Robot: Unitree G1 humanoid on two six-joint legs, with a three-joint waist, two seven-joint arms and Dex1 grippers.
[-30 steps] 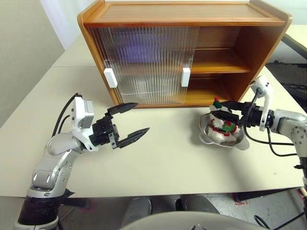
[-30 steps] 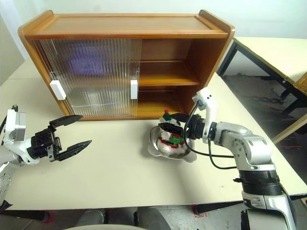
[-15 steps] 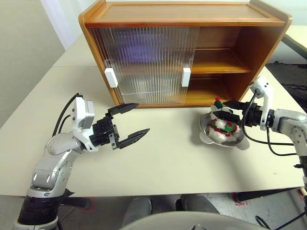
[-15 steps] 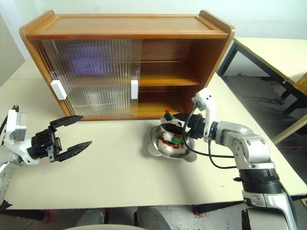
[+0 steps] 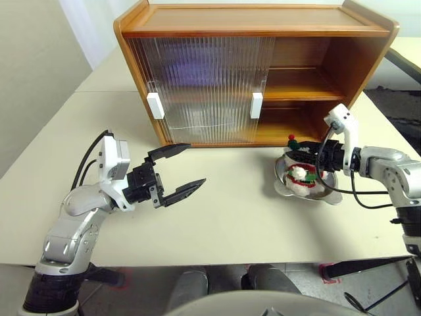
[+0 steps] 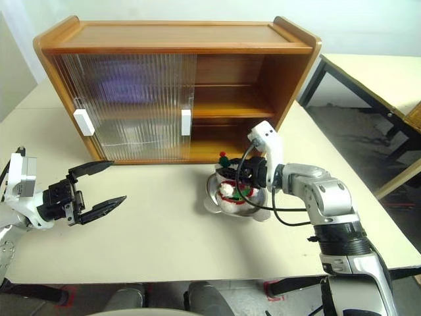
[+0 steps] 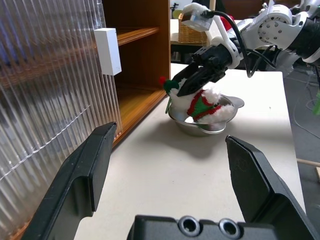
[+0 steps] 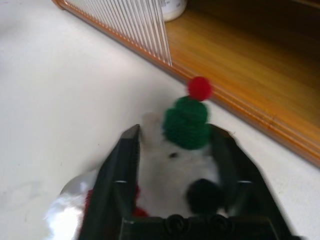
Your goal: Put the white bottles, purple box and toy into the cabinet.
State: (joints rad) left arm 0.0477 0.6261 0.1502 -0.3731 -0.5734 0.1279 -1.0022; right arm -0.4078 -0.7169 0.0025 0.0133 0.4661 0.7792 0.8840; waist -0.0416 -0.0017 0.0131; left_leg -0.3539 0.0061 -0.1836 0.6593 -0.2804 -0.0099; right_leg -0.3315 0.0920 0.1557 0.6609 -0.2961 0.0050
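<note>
Standing along the table's (image 5: 217, 230) far edge, the cabinet (image 5: 260, 69) has both ribbed doors slid to its left half, leaving the right shelves bare. Just before that open half sits the silver dish (image 5: 284, 186) with the toy (image 8: 176, 150) in it. The right gripper (image 8: 172, 145) has its fingers pressed against the toy's white head on both sides. The left gripper (image 5: 176, 170) hovers over the table's near left, jaws spread wide.
</note>
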